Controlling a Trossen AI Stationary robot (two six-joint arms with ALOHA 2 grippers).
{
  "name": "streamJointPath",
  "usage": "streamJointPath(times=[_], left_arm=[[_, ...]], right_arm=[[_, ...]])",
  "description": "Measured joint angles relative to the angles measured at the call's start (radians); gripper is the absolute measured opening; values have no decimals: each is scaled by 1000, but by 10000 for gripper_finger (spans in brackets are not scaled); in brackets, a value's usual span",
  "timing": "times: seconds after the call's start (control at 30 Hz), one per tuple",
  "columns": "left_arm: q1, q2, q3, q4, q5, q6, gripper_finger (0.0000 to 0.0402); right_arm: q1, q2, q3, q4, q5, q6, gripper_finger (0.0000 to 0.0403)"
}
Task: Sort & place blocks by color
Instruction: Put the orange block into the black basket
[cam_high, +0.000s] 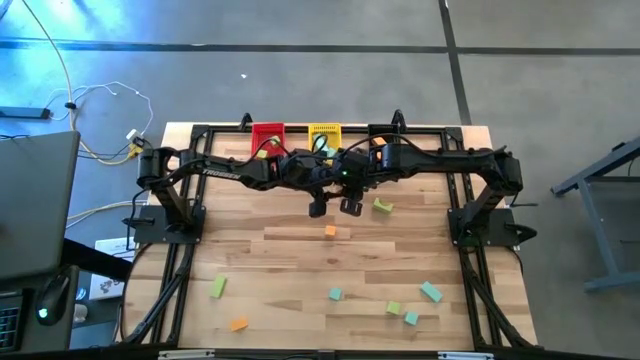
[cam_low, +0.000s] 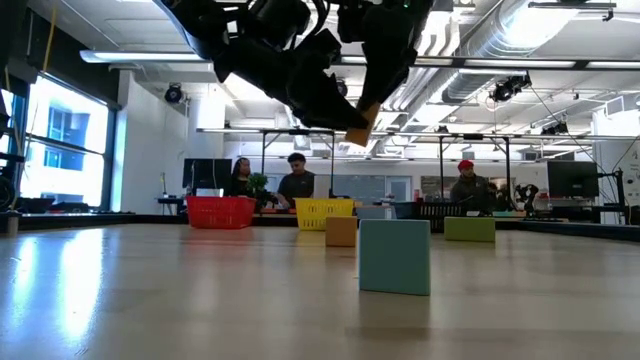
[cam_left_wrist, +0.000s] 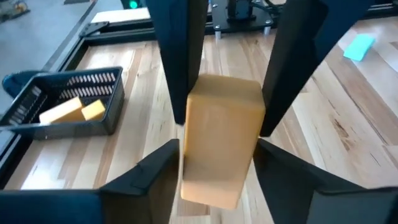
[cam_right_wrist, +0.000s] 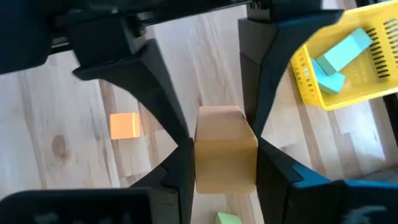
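From high up we look straight down on the whole table (cam_high: 300, 250) and both arms. From low down, right at the table top, we look flat across it, past a very near teal block (cam_low: 394, 257), into the room behind. On each wrist we look very close at one tan block (cam_left_wrist: 217, 146), seen from two sides. We see the yellow bin (cam_high: 324, 133) from above, low down and from the right wrist

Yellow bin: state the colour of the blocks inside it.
Teal blocks lie in the yellow bin, clearest in the right wrist view.
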Motion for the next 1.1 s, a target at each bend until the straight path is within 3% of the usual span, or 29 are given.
streamJointPath(times=[0.27, 0.5, 0.9, 1.1], left_arm=[[0, 0, 0, -70, -162, -2, 247], [2, 0, 0, -176, -323, 13, 254], [-6, 0, 0, -343, -343, 16, 255], [-44, 0, 0, -418, -343, 17, 255]], right_arm=[[0, 0, 0, -53, 92, 75, 102], [-6, 0, 0, -115, 192, 135, 102], [-113, 0, 0, -250, 455, 289, 102], [-214, 1, 0, -250, 472, 312, 102]])
